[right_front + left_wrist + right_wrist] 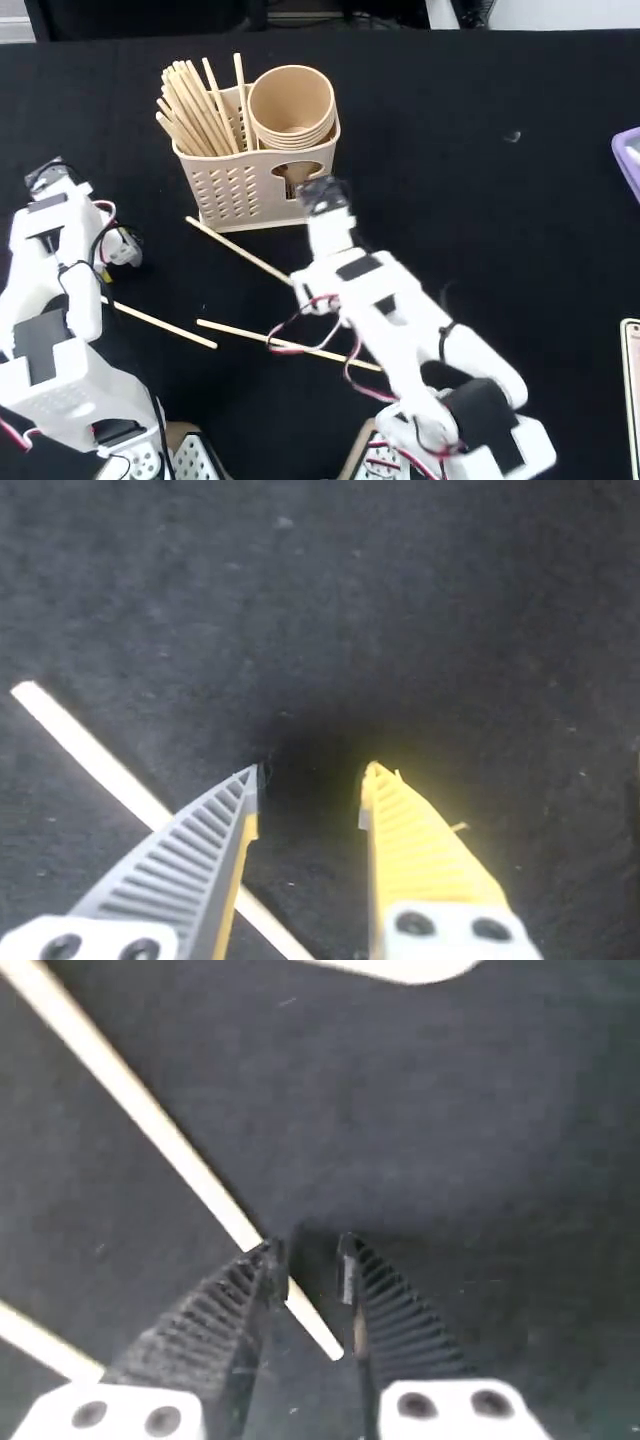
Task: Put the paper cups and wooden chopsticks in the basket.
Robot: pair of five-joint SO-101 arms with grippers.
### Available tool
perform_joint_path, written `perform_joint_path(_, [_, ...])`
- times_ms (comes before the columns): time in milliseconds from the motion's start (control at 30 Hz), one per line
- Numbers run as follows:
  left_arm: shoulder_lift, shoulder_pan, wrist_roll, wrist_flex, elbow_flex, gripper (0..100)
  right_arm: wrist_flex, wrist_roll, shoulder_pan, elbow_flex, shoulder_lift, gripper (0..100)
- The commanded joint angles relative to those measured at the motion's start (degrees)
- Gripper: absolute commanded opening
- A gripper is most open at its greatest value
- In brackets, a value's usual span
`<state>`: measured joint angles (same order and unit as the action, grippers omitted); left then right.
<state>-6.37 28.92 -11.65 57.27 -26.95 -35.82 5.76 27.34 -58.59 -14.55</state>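
A white perforated basket (228,188) stands at the back of the black table, with a stack of paper cups (292,102) and a bundle of wooden chopsticks (195,108) in it. Three loose chopsticks lie in front: one (238,250) near the basket, one (162,325) at the left, one (290,345) in the middle. My right gripper (308,1252) points down at the table, narrowly open, with the end of a chopstick (150,1115) lying between its fingers. My left gripper (310,775) is open over bare cloth, and a chopstick (90,750) runs under its grey finger (215,830).
The left arm (50,260) stands at the table's left edge and the right arm (400,330) crosses the middle chopstick. A purple object (628,155) and a white item (632,350) sit at the right edge. The basket's base (400,968) lies just beyond the right gripper.
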Motion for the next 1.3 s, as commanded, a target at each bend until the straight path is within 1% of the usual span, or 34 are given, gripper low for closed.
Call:
perform_joint_path(0, [0.0,4.1,-0.5,0.4,1.3,16,-0.8,-3.0,4.0,-1.3,-4.9,9.9])
perform_joint_path(100, [0.0,4.5,-1.3,0.4,1.3,16,-0.8,-5.7,5.2,-3.7,-10.0,9.9])
perform_joint_path(233, [0.0,4.5,-2.5,0.4,1.4,16,-0.9,-9.8,5.2,-8.6,-21.2,9.9])
perform_joint_path(367, [0.0,4.6,-2.5,0.4,1.4,16,-1.0,-17.9,6.2,-15.9,-34.5,10.6])
perform_joint_path(433, [0.0,5.0,-2.5,0.4,1.4,16,-2.6,-20.4,7.5,-18.2,-39.3,16.2])
perform_joint_path(500, [0.0,5.2,-2.5,0.4,1.4,16,-5.9,-20.5,7.8,-17.5,-41.0,25.3])
perform_joint_path(567, [0.0,5.2,-2.5,0.5,1.7,16,-7.3,-20.5,7.6,-16.2,-40.0,31.2])
perform_joint_path(600, [0.0,5.2,-2.5,0.5,1.8,16,-7.2,-20.5,7.6,-15.9,-39.0,31.2])
perform_joint_path(767, [0.0,5.2,-2.5,0.4,1.7,16,-3.7,-21.1,7.8,-13.2,-28.6,22.4])
perform_joint_path(933, [0.0,5.2,-2.5,0.4,1.6,16,-3.6,-24.4,7.6,-7.3,-16.1,22.0])
perform_joint_path(1133, [0.0,5.1,-2.5,0.4,1.6,16,-3.6,-24.6,7.6,-2.0,-5.8,21.1])
perform_joint_path(1200, [0.0,5.1,-2.5,0.4,1.5,16,-3.6,-24.6,7.6,-1.6,-5.1,15.5])
perform_joint_path(1267, [0.0,5.1,-2.5,0.4,1.5,16,-3.6,-24.6,7.6,-1.5,-5.1,5.1])
